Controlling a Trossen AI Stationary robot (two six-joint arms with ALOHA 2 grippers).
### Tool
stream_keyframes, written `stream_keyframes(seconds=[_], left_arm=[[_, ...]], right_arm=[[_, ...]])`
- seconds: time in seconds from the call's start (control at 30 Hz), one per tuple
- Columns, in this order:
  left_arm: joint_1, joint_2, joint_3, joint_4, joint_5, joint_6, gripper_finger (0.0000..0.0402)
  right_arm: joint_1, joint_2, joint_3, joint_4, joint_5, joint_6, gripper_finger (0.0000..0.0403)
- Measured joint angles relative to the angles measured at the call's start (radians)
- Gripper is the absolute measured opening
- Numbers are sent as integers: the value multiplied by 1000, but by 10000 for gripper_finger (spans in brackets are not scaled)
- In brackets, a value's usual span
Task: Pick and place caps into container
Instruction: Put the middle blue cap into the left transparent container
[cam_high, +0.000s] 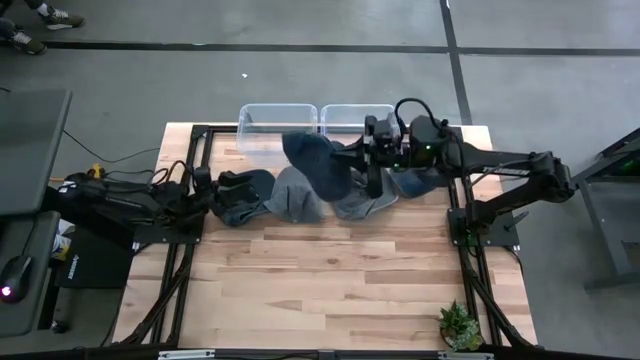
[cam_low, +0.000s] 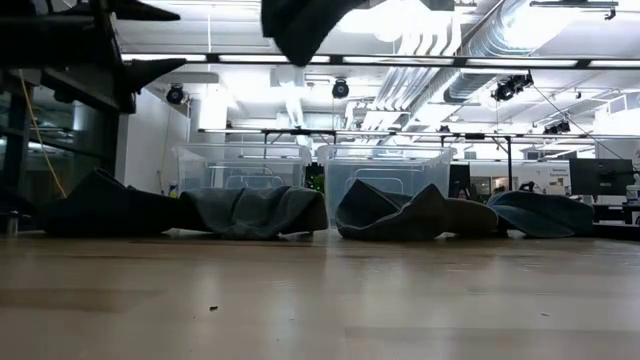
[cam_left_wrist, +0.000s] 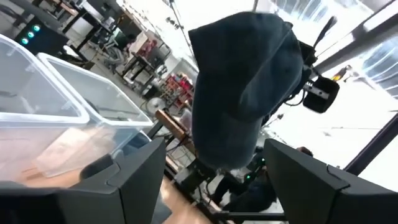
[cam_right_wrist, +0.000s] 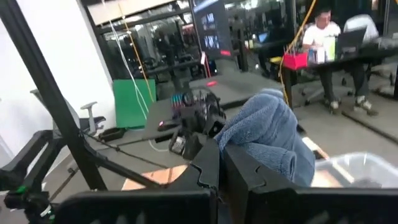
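Overhead, the right pincer (cam_high: 372, 172) pinches a dark cap (cam_high: 318, 160) aloft; the left pincer (cam_high: 222, 190) is spread wide.

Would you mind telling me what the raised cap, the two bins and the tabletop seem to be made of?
Raised cap, pinched in the right claw: soft matte dark-blue fabric, probably denim, since it droops and folds.
Bins: clear, glossy, rigid plastic; the floor shows through the walls.
Tabletop: pale wood planks with visible grain and seams, smooth with a slight sheen; any finish is unclear.

Blue cap (cam_right_wrist: 267, 140) in right pincer (cam_right_wrist: 221, 165)
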Motion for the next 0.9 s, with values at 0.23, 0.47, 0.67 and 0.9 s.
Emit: stream_keyframes(seconds=[0.23,0.47,0.67,0.9], left_arm=[[0,171,105,3,6,-21,270],[0,402,226,-6,37,125,270],[0,547,317,0,83,138,270],[1,706,416,104,165,134,270]], right_arm=[[0,4,47,-16,1,-25,0],[0,4,47,8,13,-3,0],[0,4,47,14,-19,-1,0],[0,4,47,18,-72,19,0]])
